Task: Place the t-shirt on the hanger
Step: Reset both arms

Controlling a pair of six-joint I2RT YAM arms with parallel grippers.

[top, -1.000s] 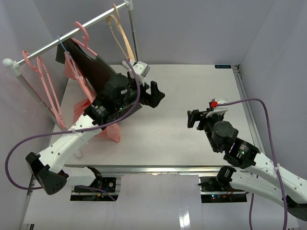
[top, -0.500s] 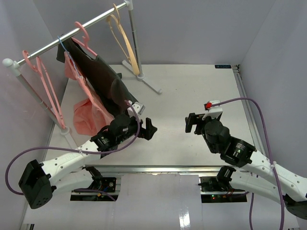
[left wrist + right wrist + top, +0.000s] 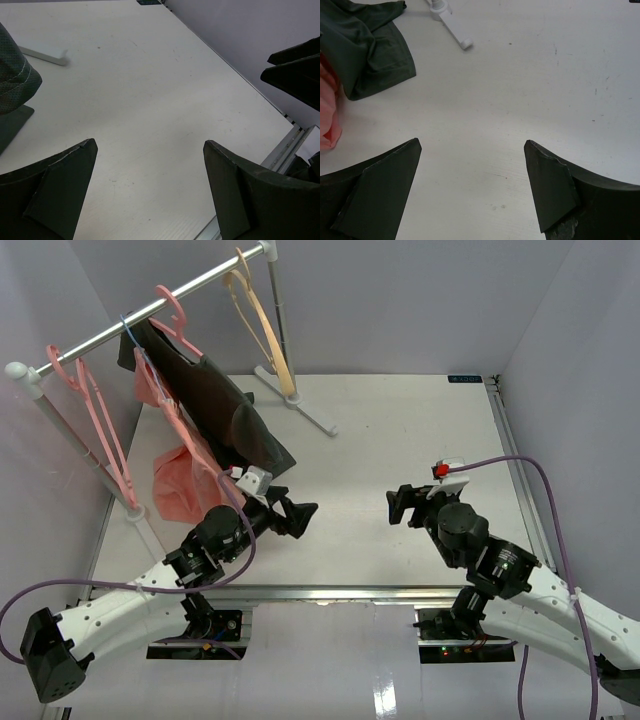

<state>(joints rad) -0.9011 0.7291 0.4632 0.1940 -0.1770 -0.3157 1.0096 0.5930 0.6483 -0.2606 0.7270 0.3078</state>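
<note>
The dark t-shirt [image 3: 215, 405] hangs draped over the salmon-pink hanger [image 3: 183, 338], whose hook sits on the rail at the back left. Its hem reaches down to the table. My left gripper [image 3: 299, 517] is open and empty, well above the table, just in front of and to the right of the hem. Its wrist view [image 3: 150, 145] shows bare table between the jaws and the shirt's hem [image 3: 12, 85] at the left edge. My right gripper [image 3: 402, 505] is open and empty at centre right. Its wrist view [image 3: 472, 142] shows the t-shirt [image 3: 365, 50] far to the upper left.
A salmon-pink garment [image 3: 180, 480] hangs beside the t-shirt, low at the left. A second pink hanger [image 3: 95, 405] and a tan hanger [image 3: 262, 320] hang on the rail [image 3: 150, 310]. The rack's white foot [image 3: 310, 415] lies on the table [image 3: 400, 430].
My left arm has drawn back from the hanging t-shirt toward the near edge and come down. The shirt stays on the hanger. My right gripper shifted only slightly.
</note>
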